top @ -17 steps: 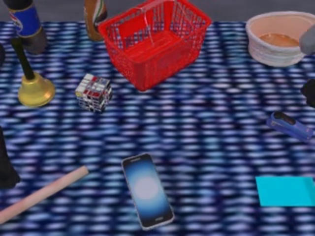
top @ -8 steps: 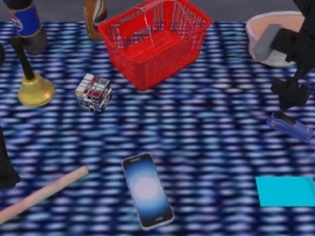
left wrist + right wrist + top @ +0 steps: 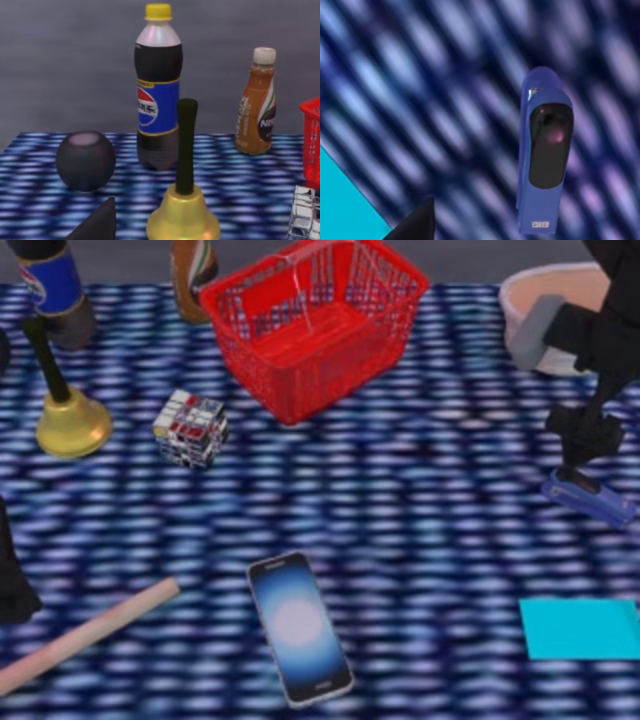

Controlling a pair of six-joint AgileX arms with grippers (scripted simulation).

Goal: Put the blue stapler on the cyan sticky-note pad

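My left arm sits parked off the left edge of the top view, its gripper only partly seen. At right, my right gripper (image 3: pixel 582 445) hangs just above the blue stapler (image 3: pixel 590 496) — I cannot tell its finger spread. Approach step: next I descend and pinch, then carry to the cyan sticky-note pad (image 3: pixel 582 628), lower right.

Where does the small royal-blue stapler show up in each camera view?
Top view: the small royal-blue stapler lies near the table's right edge, just below the right gripper.
Left wrist view: not in it.
Right wrist view: the stapler fills the middle right of the picture.
Shared landmark: the flat cyan sticky-note pad.
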